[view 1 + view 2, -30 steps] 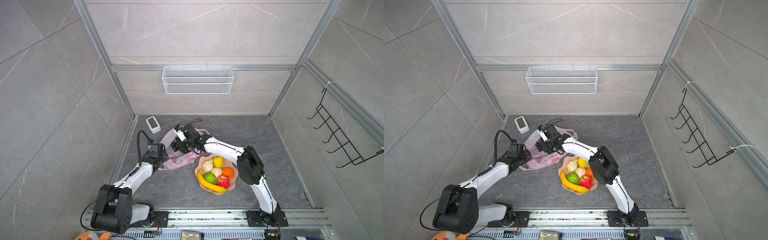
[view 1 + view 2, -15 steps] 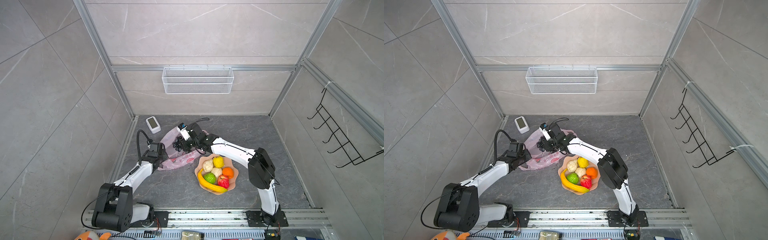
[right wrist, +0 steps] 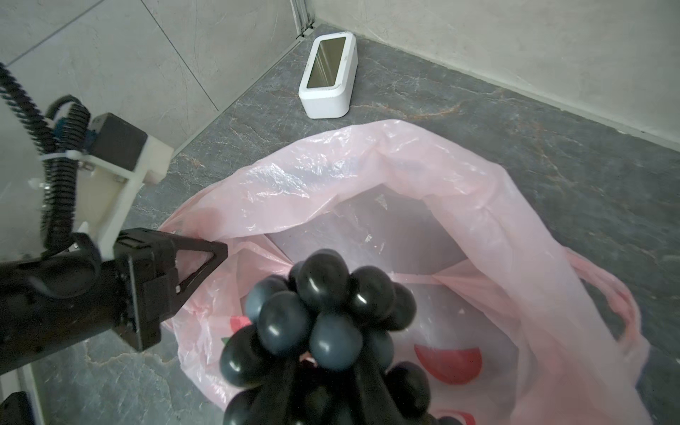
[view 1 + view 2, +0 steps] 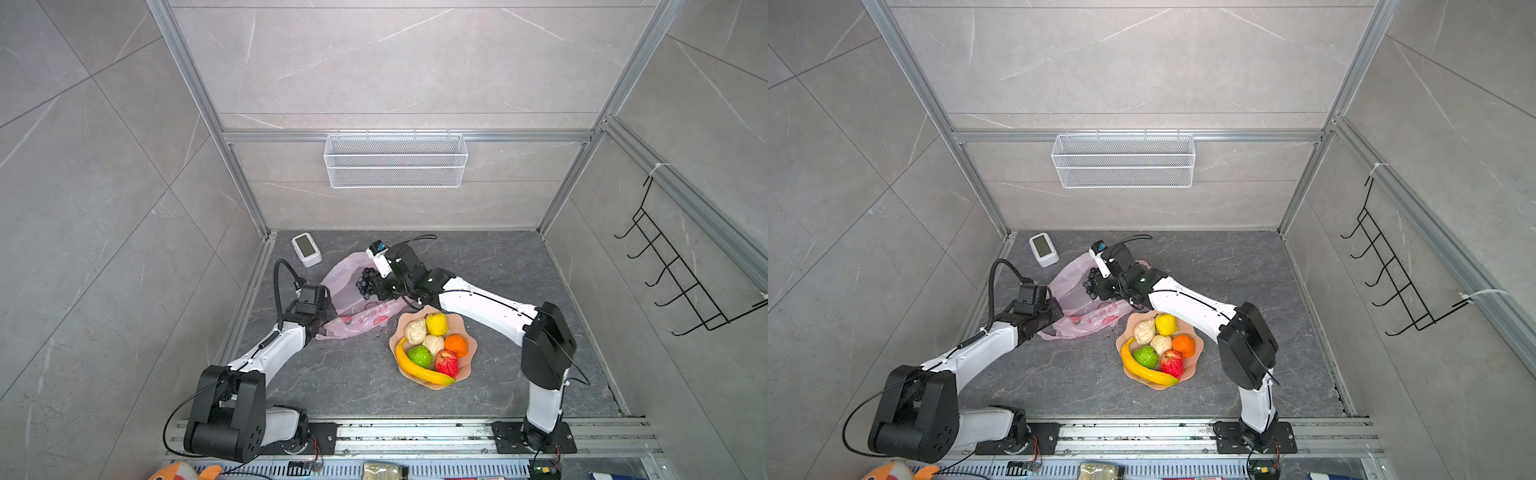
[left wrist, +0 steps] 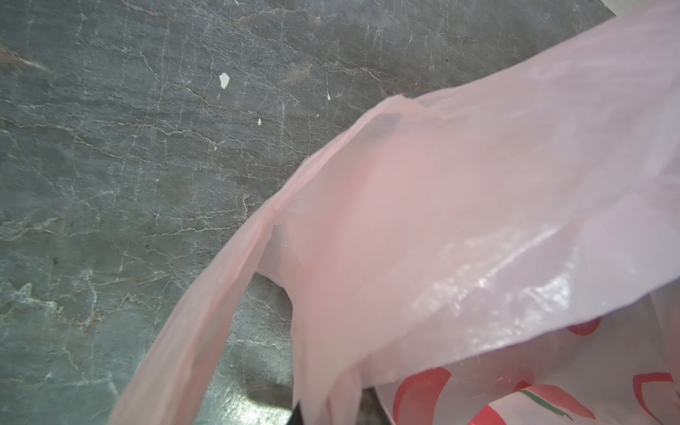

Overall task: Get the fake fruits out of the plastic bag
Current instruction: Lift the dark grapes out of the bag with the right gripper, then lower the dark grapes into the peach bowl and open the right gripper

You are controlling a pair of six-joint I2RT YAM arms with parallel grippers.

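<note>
We see the right gripper (image 3: 325, 395) clamped on the grape bunch (image 3: 320, 316), holding it over the open mouth of the plastic bag (image 3: 404, 165). The left gripper (image 3: 215, 255) is closed on the bag's rim, pinching the thin film. In both top views the bag lies toward the back left of the tabletop (image 4: 498, 266), near a white device (image 4: 306, 249) in that corner. The other fake fruits (image 4: 433, 344) sit on the plate (image 4: 469, 362) just beside the bag, nearer the front edge.
</note>
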